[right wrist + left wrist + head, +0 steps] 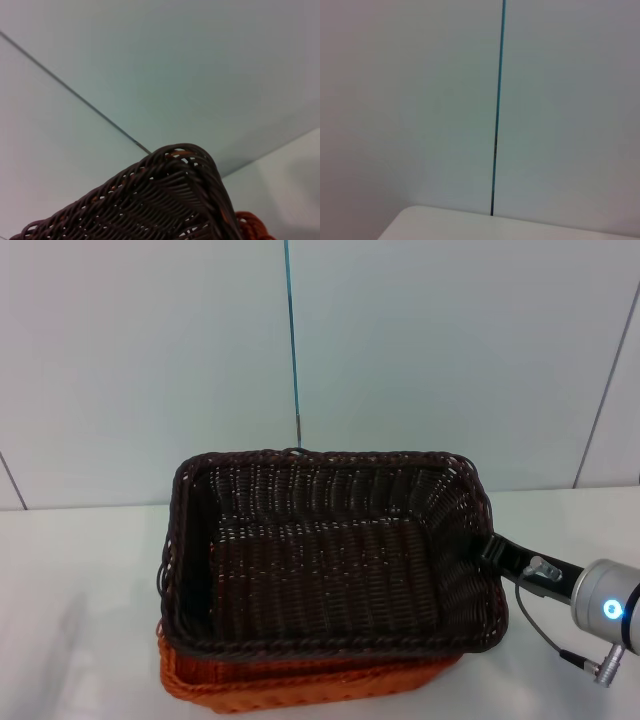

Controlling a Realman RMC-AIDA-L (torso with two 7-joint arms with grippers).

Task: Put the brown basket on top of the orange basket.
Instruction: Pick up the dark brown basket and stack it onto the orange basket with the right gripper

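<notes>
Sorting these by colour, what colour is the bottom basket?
Bright orange, woven wicker, under the brown basket; the head view shows it best.

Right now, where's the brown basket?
Head view: the brown basket sits centre-table, on top of the orange basket, whose rim shows beneath its near edge. The right end effector is at its right rim.

A white table point(80, 580) meets a pale, plain wall point(450, 350); thin dark seams point(291, 340) divide the wall into what are perhaps panels; light falls soft and even, its source unseen.
</notes>
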